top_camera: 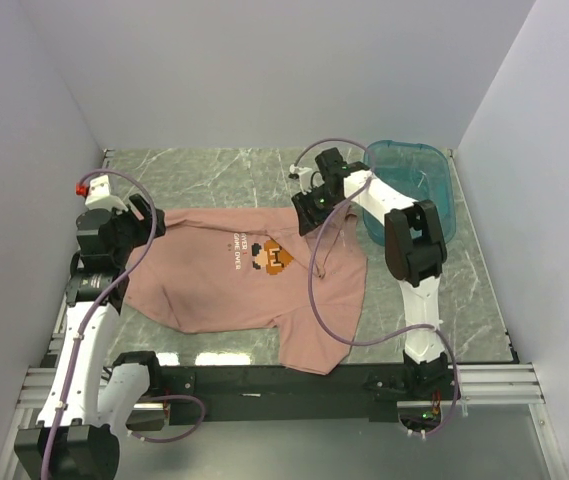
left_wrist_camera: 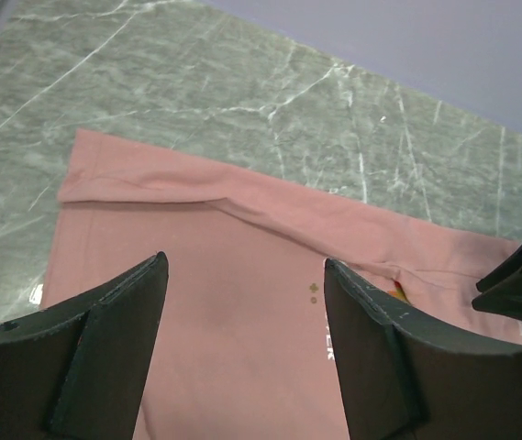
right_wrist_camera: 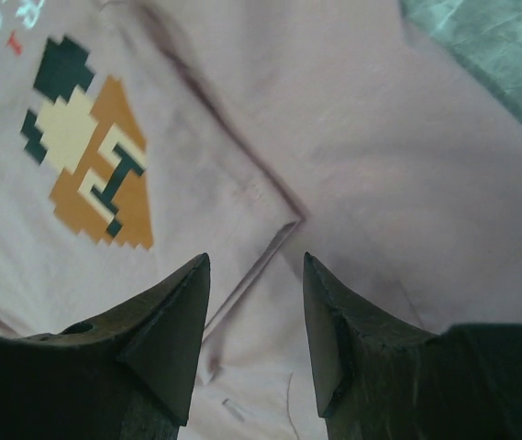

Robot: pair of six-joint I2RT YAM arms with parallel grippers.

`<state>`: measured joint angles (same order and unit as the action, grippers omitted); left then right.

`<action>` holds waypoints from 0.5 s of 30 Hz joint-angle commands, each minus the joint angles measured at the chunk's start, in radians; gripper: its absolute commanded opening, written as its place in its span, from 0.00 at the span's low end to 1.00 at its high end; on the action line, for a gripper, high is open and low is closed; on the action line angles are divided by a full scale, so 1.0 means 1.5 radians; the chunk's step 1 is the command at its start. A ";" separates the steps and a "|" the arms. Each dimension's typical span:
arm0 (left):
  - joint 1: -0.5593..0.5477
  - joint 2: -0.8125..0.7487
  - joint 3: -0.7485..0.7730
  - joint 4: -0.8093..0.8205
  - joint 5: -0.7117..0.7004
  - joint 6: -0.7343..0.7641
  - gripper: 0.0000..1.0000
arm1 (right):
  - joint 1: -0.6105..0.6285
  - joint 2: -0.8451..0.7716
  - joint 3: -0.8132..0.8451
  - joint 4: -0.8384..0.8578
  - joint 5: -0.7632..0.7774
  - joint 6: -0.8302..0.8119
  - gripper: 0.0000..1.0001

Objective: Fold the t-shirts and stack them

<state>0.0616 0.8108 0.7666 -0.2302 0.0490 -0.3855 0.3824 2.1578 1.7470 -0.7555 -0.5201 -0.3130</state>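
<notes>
One salmon-pink t-shirt (top_camera: 234, 285) lies spread on the marble table, its far edge folded over, its chest print (top_camera: 276, 257) of white text and an orange and dark figure facing up. It also shows in the left wrist view (left_wrist_camera: 242, 339) and the right wrist view (right_wrist_camera: 352, 137). My left gripper (top_camera: 154, 222) is open and empty above the shirt's left end (left_wrist_camera: 247, 270). My right gripper (top_camera: 311, 212) is open and empty just above a folded corner of cloth (right_wrist_camera: 256, 261) beside the print (right_wrist_camera: 91, 156).
A translucent teal tub (top_camera: 426, 185) stands at the back right, behind my right arm. Grey walls close in the table on three sides. A black rail (top_camera: 264, 380) runs along the near edge. Purple cables hang over the shirt's right part.
</notes>
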 commanded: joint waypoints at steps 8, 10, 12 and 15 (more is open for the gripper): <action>-0.003 0.004 -0.004 -0.006 -0.051 0.004 0.74 | 0.018 0.047 0.079 -0.002 0.058 0.076 0.52; -0.002 0.004 -0.003 -0.006 -0.053 0.005 0.74 | 0.021 0.057 0.081 -0.005 0.057 0.077 0.52; -0.003 0.004 -0.003 -0.006 -0.053 0.005 0.74 | 0.023 0.063 0.084 -0.006 0.057 0.077 0.52; -0.003 0.004 -0.003 -0.006 -0.054 0.003 0.74 | 0.025 0.071 0.086 -0.007 0.058 0.077 0.51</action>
<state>0.0612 0.8185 0.7601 -0.2565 -0.0170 -0.3828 0.4103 2.2395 1.8328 -0.7635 -0.4438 -0.2096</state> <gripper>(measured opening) 0.740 0.514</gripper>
